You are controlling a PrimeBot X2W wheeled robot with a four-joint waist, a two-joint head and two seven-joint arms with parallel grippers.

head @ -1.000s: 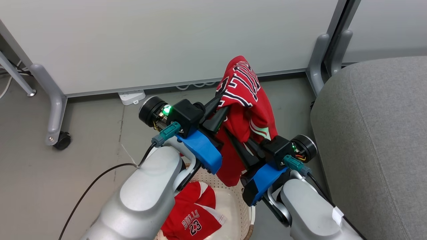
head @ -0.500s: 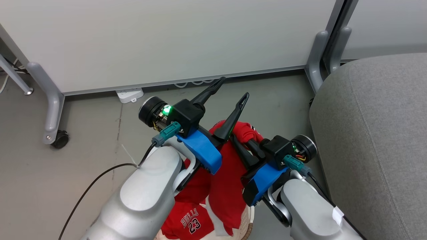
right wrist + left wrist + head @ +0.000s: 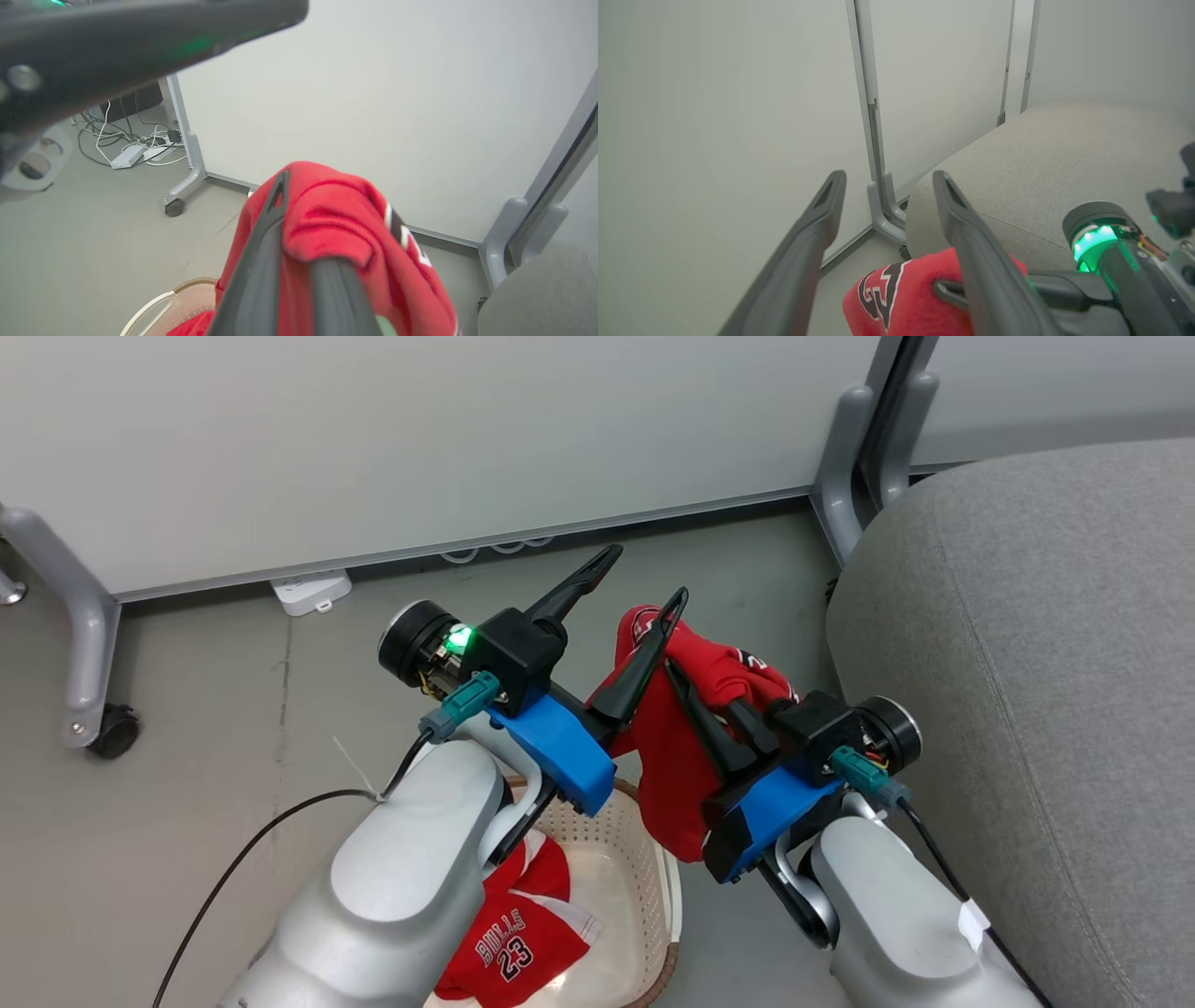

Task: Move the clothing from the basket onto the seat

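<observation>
The left forearm (image 3: 411,887) hides much of the basket (image 3: 624,835); red clothing (image 3: 672,765) wraps one fingertip of the right tool (image 3: 695,679).

You are looking at "BULLS 23" showing in black-and-white letters on the red garment (image 3: 509,943) lying in the basket (image 3: 621,826).

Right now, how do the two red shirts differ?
The lifted shirt hangs bunched from the right gripper; the other shirt lies crumpled in the basket. The lifted shirt's lettering is mostly folded away; the other shirt shows BULLS 23 plainly. Both are red with black-and-white lettering.
</observation>
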